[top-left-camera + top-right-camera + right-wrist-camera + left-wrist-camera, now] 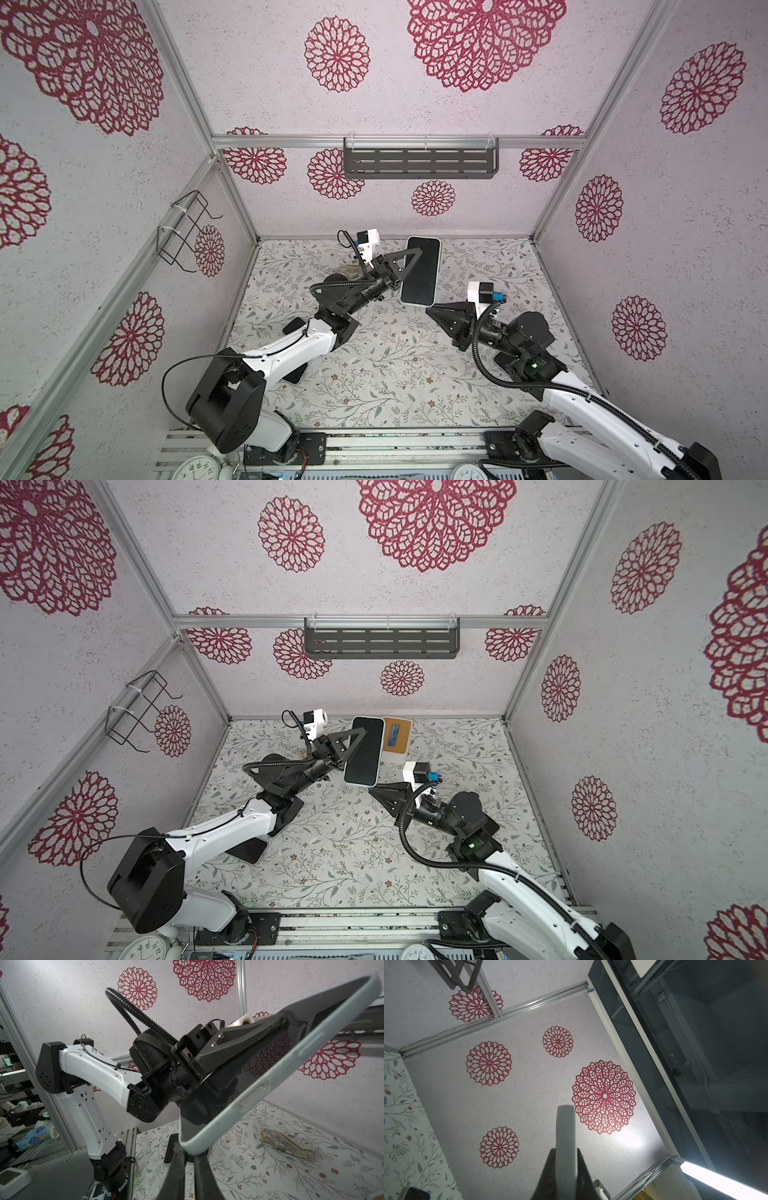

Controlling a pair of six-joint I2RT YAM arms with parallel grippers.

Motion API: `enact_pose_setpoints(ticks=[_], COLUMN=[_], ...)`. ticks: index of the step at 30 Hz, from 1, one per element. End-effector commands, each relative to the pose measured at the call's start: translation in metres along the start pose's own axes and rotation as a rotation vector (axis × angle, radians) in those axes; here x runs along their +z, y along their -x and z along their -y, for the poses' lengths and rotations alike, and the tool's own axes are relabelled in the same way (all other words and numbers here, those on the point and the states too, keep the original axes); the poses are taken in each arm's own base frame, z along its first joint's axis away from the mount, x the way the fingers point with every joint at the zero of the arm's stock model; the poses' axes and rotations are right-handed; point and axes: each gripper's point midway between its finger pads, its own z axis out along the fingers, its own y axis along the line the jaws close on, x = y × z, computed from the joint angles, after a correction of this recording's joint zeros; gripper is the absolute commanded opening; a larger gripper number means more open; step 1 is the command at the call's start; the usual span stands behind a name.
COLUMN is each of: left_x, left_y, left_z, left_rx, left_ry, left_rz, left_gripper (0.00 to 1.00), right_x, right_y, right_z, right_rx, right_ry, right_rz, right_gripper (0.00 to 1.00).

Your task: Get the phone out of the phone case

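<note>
Left gripper (417, 252) clamps the phone case (254, 1096) aloft; right gripper (429, 309) nearly closed at its corner

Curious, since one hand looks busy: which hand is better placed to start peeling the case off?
Probably the right hand: its tips sit at a corner of the cased phone, while the left hand clamps it aloft.

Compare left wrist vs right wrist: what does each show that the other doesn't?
Left wrist only: a light strip outside the cell, and the phone case seen edge-on.
Right wrist only: the phone with its screen showing, the case's side buttons, the right gripper with fingers close together at the case's lower corner (grip unclear), and a clear patterned pouch.
Both: the left gripper shut on the phone case, the red-flowered wall and the floral table cover.
</note>
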Motion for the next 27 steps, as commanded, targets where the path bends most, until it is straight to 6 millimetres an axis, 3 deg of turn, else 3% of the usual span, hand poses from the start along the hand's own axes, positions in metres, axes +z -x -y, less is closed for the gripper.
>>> enact_pose_setpoints(ticks=[1,5,9,10,11,13,17,22,27], left_x=[0.008,0.004,-0.010,-0.014,-0.017,-0.019,-0.023,-0.026,-0.027], left_y=[-0.060,-0.053,-0.027,-0.020,-0.017,-0.016,-0.025,-0.042,-0.044], left_z=[0.027,0.041,0.048,0.055,0.060,0.068,0.076,0.081,0.093], left_rx=[-0.026,0.015,0.074,0.088,0.109,0.174,0.343,0.567,0.630], left_ry=[-0.071,-0.072,-0.049,-0.062,-0.066,-0.055,-0.031,-0.030,-0.090], left_rz=[-0.198,-0.180,-0.109,-0.094,-0.090,-0.098,-0.159,-0.274,-0.275], left_gripper=[0.00,0.00,0.00,0.00,0.00,0.00,0.00,0.00,0.00], right_x=[0.008,0.005,-0.027,-0.033,-0.038,-0.049,-0.056,-0.048,-0.028], right_y=[0.013,0.015,0.024,0.018,0.013,0.013,0.023,0.030,0.015], right_z=[0.056,0.095,0.085,0.078,0.072,0.058,0.008,-0.022,-0.047], right_rx=[-0.064,-0.024,0.010,0.021,0.033,0.083,0.183,0.245,0.232], right_ry=[-0.187,-0.275,-0.248,-0.237,-0.232,-0.216,-0.026,0.083,0.150], right_rz=[0.016,0.040,0.195,0.185,0.178,0.189,0.204,0.119,0.021], right_gripper=[0.00,0.00,0.03,0.12,0.30,0.53,0.77,0.75,0.66])
